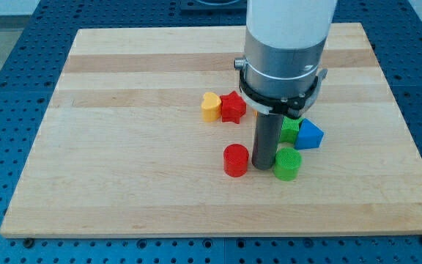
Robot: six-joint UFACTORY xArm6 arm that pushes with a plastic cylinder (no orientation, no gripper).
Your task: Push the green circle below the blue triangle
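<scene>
The green circle (288, 163) is a short green cylinder right of the board's middle, toward the view's bottom. The blue triangle (310, 135) lies just above and to the right of it. My tip (263, 167) stands on the board right against the green circle's left side, between it and a red cylinder (235, 160). Another green block (290, 130) sits left of the blue triangle, partly hidden behind the rod.
A yellow heart-shaped block (210, 106) and a red star block (233, 107) touch each other above the red cylinder. The wooden board (123, 169) lies on a blue perforated table. The arm's wide grey body (283, 51) hides part of the board's top.
</scene>
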